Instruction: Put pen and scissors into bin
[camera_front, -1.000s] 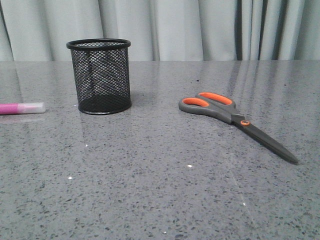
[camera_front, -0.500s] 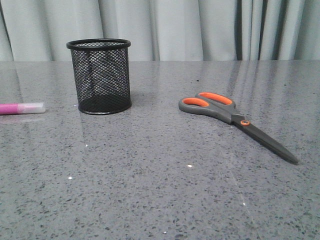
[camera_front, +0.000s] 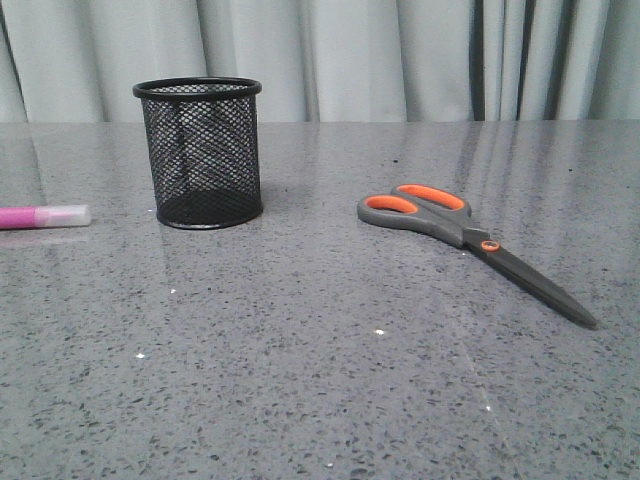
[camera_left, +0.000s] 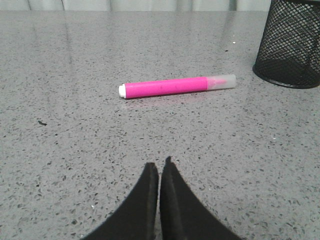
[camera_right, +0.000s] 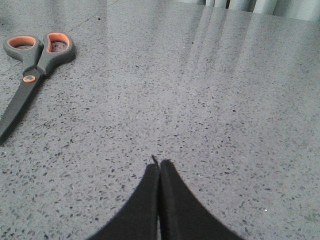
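Note:
The black mesh bin (camera_front: 200, 152) stands upright at the back left of the grey table. The pink pen (camera_front: 40, 216) lies flat at the left edge, to the left of the bin; it also shows in the left wrist view (camera_left: 176, 86), with the bin (camera_left: 291, 45) beyond its capped end. The scissors (camera_front: 470, 240) lie closed on the right, handles toward the bin; they also show in the right wrist view (camera_right: 31, 70). My left gripper (camera_left: 159, 167) is shut and empty, short of the pen. My right gripper (camera_right: 159, 165) is shut and empty, apart from the scissors. Neither gripper shows in the front view.
A pale curtain (camera_front: 400, 55) hangs behind the table's far edge. The speckled grey tabletop (camera_front: 320, 380) stretches between and in front of the objects.

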